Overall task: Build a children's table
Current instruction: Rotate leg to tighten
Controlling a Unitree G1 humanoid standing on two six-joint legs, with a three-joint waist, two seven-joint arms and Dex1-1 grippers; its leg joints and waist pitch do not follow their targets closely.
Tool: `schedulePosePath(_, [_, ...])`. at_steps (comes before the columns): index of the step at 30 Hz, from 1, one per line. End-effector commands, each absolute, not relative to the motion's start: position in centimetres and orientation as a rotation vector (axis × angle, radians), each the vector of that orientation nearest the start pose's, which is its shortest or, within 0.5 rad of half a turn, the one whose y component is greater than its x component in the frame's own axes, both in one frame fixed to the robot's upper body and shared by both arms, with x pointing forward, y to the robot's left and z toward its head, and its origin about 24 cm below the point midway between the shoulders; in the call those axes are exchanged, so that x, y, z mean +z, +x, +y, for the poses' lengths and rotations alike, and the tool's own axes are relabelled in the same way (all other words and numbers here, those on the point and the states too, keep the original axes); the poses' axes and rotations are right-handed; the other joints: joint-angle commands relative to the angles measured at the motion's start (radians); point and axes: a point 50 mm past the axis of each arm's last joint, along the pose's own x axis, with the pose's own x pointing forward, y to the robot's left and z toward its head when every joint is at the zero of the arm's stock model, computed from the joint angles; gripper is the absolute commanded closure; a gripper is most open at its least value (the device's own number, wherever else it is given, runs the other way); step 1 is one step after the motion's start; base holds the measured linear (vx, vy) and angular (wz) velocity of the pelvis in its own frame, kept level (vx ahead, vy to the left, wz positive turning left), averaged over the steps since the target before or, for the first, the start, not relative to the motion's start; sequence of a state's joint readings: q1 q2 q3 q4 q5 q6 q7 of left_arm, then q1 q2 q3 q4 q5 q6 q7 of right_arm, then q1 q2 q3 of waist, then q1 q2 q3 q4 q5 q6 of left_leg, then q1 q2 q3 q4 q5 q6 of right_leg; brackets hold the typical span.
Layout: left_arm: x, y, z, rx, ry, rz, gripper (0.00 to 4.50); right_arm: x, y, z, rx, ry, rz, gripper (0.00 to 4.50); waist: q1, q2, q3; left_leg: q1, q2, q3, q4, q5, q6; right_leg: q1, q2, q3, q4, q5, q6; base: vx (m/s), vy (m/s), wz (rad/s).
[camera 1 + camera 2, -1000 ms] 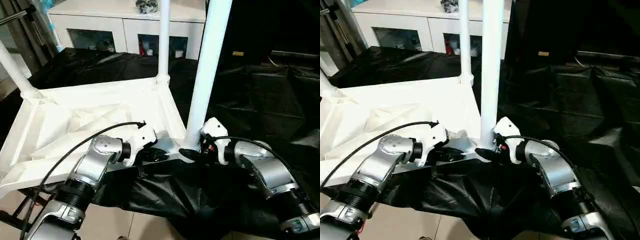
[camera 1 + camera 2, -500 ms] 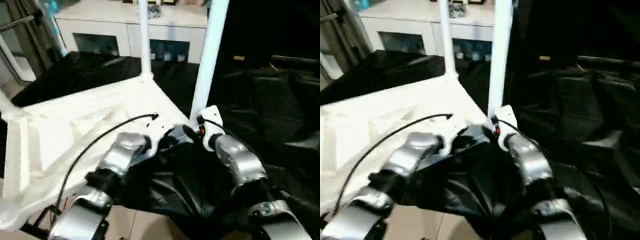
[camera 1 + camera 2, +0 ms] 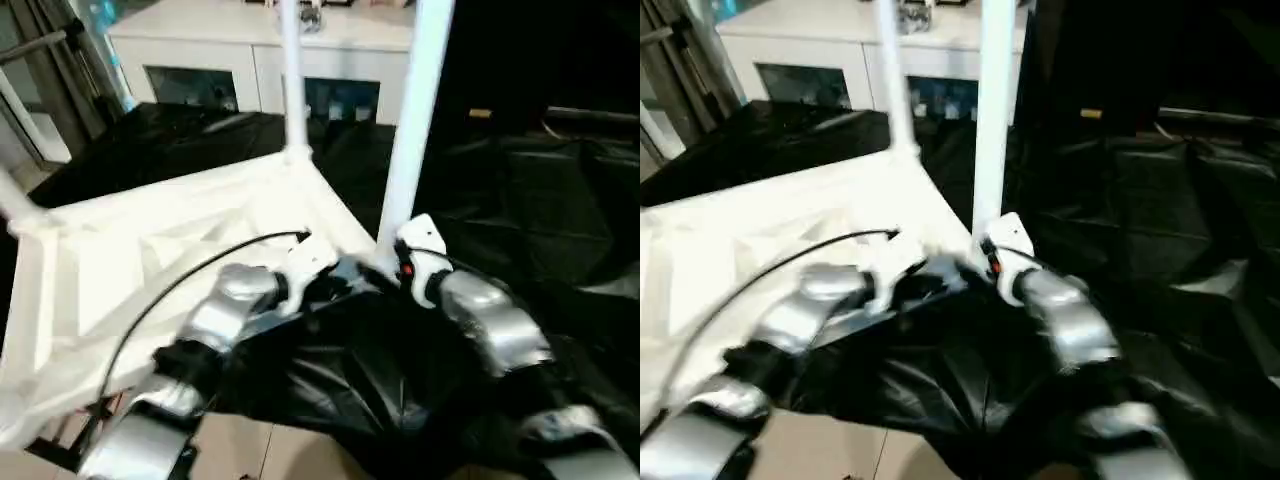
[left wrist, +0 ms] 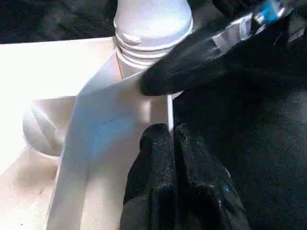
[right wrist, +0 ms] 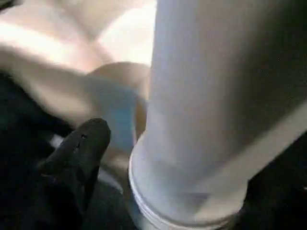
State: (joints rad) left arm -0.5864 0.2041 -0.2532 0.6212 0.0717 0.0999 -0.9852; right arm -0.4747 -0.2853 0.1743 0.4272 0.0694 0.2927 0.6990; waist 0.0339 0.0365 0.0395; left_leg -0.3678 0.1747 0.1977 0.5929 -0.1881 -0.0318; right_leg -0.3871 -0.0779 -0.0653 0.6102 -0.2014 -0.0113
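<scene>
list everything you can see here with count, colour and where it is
tabletop: 1, white, upside down with ribbed underside up, on the draped work table
legs: 3 seen, white, standing up from the tabletop's corners; the near one rises between the two grippers, one at the far corner, one at the picture's left edge
black cloth: 1, black, draped over the work table
cabinet: 1, white, behind the table
left gripper: 1, black fingers shut, at the tabletop's near edge
right gripper: 1, black fingers, by the base of the near leg
</scene>
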Motion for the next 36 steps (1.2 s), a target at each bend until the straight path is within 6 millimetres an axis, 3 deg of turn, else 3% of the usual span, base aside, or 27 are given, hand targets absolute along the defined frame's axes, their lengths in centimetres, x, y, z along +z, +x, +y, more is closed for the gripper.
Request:
schedulePosePath(1, [4.2,31.2,9.1,-1.293,0.331,0.337,4.5,5.3,31.2,-12.6,0.978,-0.202,0.349,0.36,0.004,-0.012,-0.057,0.004,0.057,-0.028,-0.063,-0.168,0.078,0.046,-0.076,0.051,-0.074,-0.119,-0.235,0.0,0.0,0.0])
schedulePosePath(5, [4.4,30.6,10.1,-1.37,0.337,0.343,4.5,5.6,30.0,-13.5,1.125,-0.22,0.381,0.36,0.009,-0.018,-0.055,0.005,0.06,-0.026,-0.063,-0.169,0.09,0.046,-0.074,0.048,-0.073,-0.123,-0.243,0.0,0.0,0.0])
schedulePosePath(6, [4.4,30.5,10.3,-1.387,0.335,0.346,4.5,5.7,29.8,-13.7,1.155,-0.221,0.39,0.36,0.011,-0.015,-0.053,0.005,0.063,-0.026,-0.064,-0.179,0.09,0.043,-0.075,0.049,-0.074,-0.143,-0.244,0.0,0.0,0.0])
schedulePosePath(10, [4.7,30.1,11.0,-1.462,0.343,0.357,4.5,6.0,29.2,-14.1,1.246,-0.226,0.414,0.36,0.016,-0.018,-0.049,0.01,0.066,-0.026,-0.069,-0.21,0.07,0.038,-0.075,0.05,-0.079,-0.204,-0.239,0.0,0.0,0.0])
schedulePosePath(14, [5.1,29.7,11.3,-1.524,0.336,0.366,4.5,6.4,28.9,-14.0,1.298,-0.218,0.419,0.73,0.019,-0.02,-0.049,0.012,0.066,-0.027,-0.07,-0.21,0.049,0.035,-0.076,0.053,-0.078,-0.211,-0.236,0.0,0.0,0.0])
schedulePosePath(19, [5.0,29.6,11.4,-1.532,0.332,0.37,4.5,6.4,28.5,-14.0,1.331,-0.212,0.434,1.15,0.026,-0.022,-0.051,0.011,0.065,-0.024,-0.067,-0.173,0.058,0.038,-0.075,0.053,-0.071,-0.146,-0.247,0.0,0.0,0.0])
schedulePosePath(23, [4.9,29.6,11.3,-1.529,0.33,0.376,4.5,6.1,28.1,-13.9,1.351,-0.201,0.456,1.49,0.029,-0.022,-0.05,0.01,0.064,-0.024,-0.067,-0.175,0.059,0.039,-0.077,0.053,-0.074,-0.165,-0.244,0.0,0.0,0.0])
schedulePosePath(27, [4.8,29.6,11.1,-1.527,0.328,0.377,4.5,5.9,27.9,-13.8,1.356,-0.189,0.464,1.79,0.028,-0.021,-0.049,0.012,0.065,-0.026,-0.069,-0.196,0.046,0.038,-0.077,0.053,-0.077,-0.203,-0.234,0.0,0.0,0.0])
schedulePosePath(31, [4.7,29.7,10.9,-1.51,0.315,0.37,4.5,5.2,27.5,-13.3,1.33,-0.151,0.461,1.86,0.03,-0.021,-0.05,0.012,0.065,-0.026,-0.069,-0.187,0.046,0.038,-0.076,0.053,-0.075,-0.181,-0.234,0.0,0.0,0.0])
schedulePosePath(34, [4.5,30.0,10.6,-1.461,0.318,0.378,4.5,4.6,27.8,-13.0,1.267,-0.142,0.452,1.87,0.026,-0.022,-0.045,0.013,0.063,-0.028,-0.073,-0.224,0.032,0.036,-0.078,0.053,-0.083,-0.247,-0.223,0.0,0.0,0.0])
schedulePosePath(36, [4.0,30.9,10.0,-1.331,0.335,0.387,4.5,3.3,28.8,-12.2,1.085,-0.13,0.454,1.87,0.017,-0.019,-0.04,0.017,0.062,-0.029,-0.076,-0.264,0.011,0.028,-0.078,0.053,-0.092,-0.313,-0.212,0.0,0.0,0.0])
